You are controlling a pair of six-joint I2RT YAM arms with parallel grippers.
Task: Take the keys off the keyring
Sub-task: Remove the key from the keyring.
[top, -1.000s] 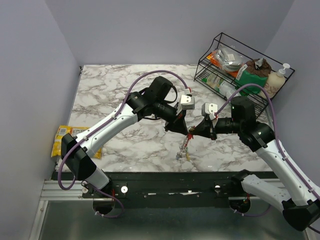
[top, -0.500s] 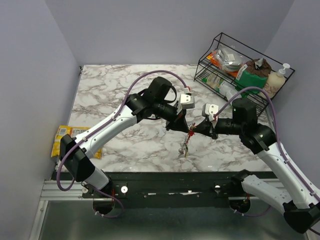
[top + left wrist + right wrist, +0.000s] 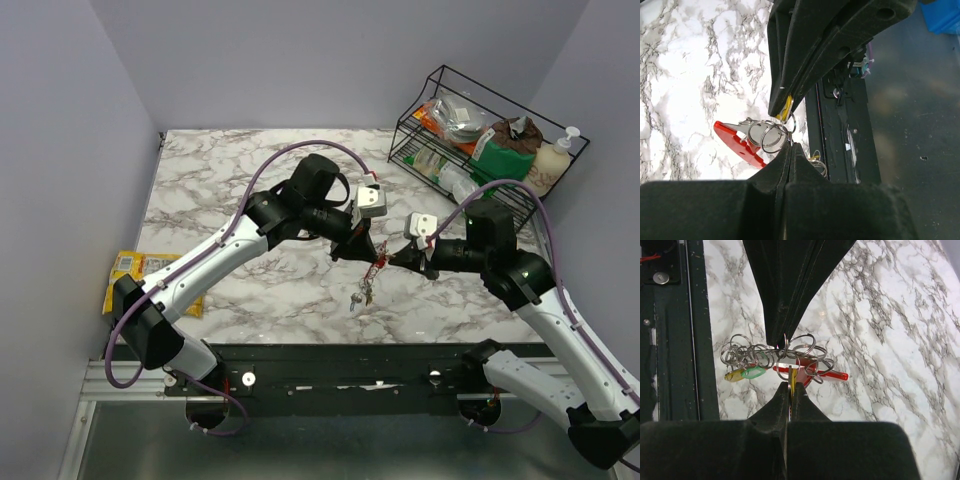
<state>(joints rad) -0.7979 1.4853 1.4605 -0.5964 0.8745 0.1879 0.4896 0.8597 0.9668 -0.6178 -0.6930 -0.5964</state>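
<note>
The keyring [image 3: 735, 141] is cut off behind the lower jaw; a yellow key [image 3: 785, 108] shows only a sliver between the jaws. From above, keys [image 3: 360, 293] below them are too small to count.

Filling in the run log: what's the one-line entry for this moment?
left gripper: shut on split ring | right gripper: shut on yellow key | keyring: between them | other keys: dangling

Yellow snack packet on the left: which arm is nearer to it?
Left. The left arm has its lower link passing over the yellow snack packet, partly hiding it. The right arm comes in from the opposite side, reaching toward the keyring.
</note>
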